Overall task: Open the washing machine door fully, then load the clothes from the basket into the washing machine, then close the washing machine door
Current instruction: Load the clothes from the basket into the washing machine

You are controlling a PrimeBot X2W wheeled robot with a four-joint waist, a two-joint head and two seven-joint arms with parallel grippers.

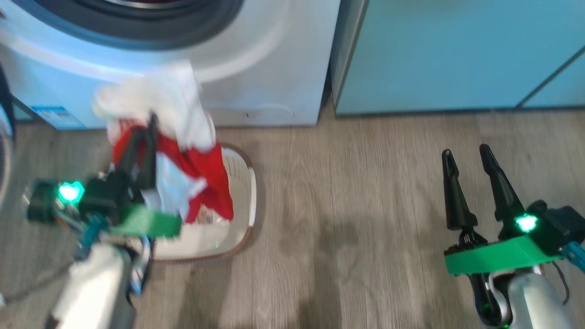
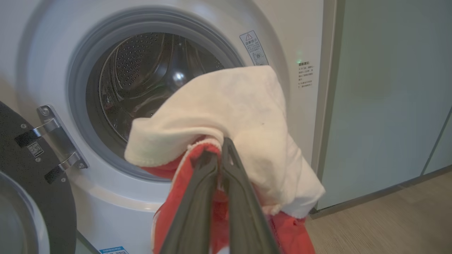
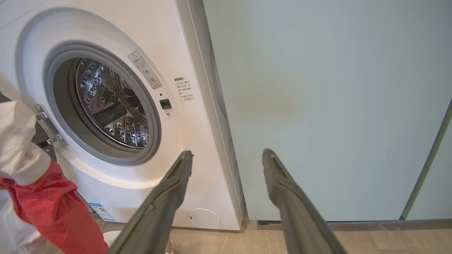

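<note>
1. Left wrist view: the left jaws are pressed tight together. Their two long dark fingers (image 2: 197,211) are clamped on the soft red-and-white clothes (image 2: 229,113). White cloth drapes over and past the tips, and red fabric hangs down on both sides of the fingers.
2. Past the held bundle stands the big white front-loading washing machine (image 2: 106,204). Its grey-sealed mouth and perforated steel drum (image 2: 141,77) lie up and to the left of the jaw tips in that view. The bundle hangs in front of the opening, not inside it.
3. The large round washing machine door with a glossy black rim (image 2: 39,197) stands swung open on its metal hinge, to the left of the left jaws.
4. In the head view, the small oval cream-white perforated basket with a brown rim (image 1: 244,183) sits on the wooden floor (image 1: 356,205) beneath the left jaws. The hanging red fabric covers part of it, so I cannot tell what else lies in it.
5. The right jaws are spread wide with nothing between their fingers (image 1: 500,183). They are over the floor, well to the right of the basket. In the right wrist view they point at the seam between the washing machine and the flat pale teal cabinet (image 3: 317,106).
</note>
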